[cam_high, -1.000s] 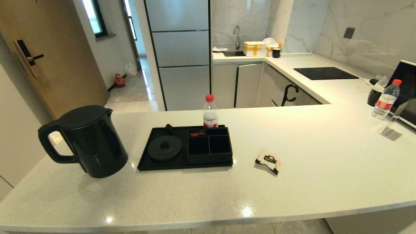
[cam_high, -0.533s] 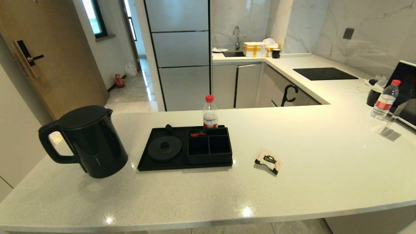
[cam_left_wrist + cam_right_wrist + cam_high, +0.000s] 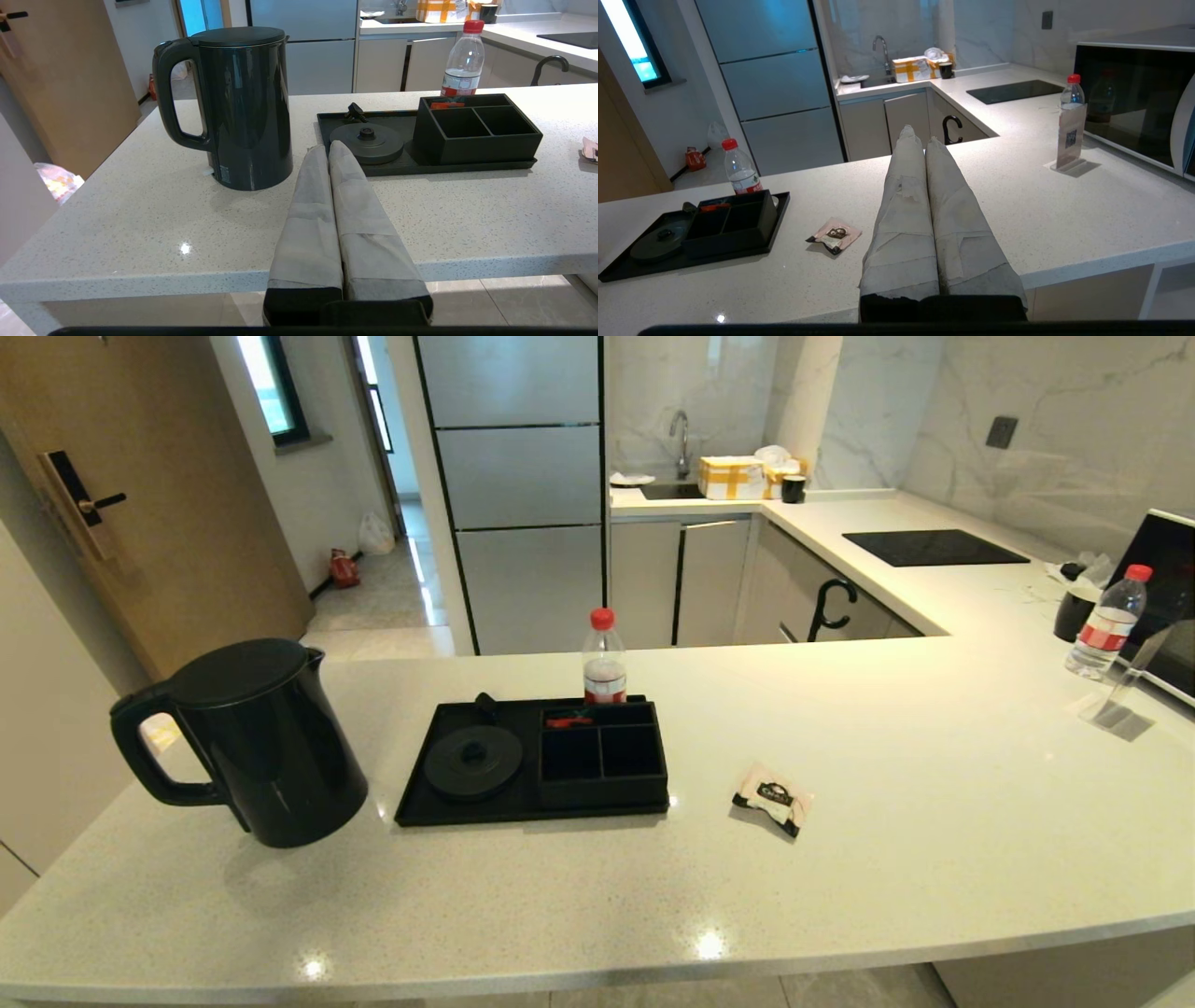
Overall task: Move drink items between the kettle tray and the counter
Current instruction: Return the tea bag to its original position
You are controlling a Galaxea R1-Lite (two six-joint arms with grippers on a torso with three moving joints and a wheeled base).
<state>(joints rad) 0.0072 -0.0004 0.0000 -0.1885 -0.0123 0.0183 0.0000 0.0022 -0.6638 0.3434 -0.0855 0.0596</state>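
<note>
Nothing is shifting on the counter (image 3: 934,784) compared with a second ago: every item is sitting where it was. My left claw (image 3: 329,148) is hanging back off the near edge of the counter with its two wrapped fingers (image 3: 308,205) pressed together, holding nothing and pointing between the kettle (image 3: 257,742) and the kettle tray (image 3: 420,803). My right claw (image 3: 920,135) is likewise waiting off the near edge, fingers closed flat against each other and empty, aimed across the bare stone. The kettle is standing upright on the counter at 9 o'clock from the tray, just beside it, lid on, handle turned away from the tray. The tray's round base disc (image 3: 473,761) is lying uncovered. The sachet (image 3: 773,798) is lying flat on the counter at 3 o'clock from the tray, apart from it. A red-capped bottle (image 3: 604,658) is standing at the tray's 12 o'clock edge.
</note>
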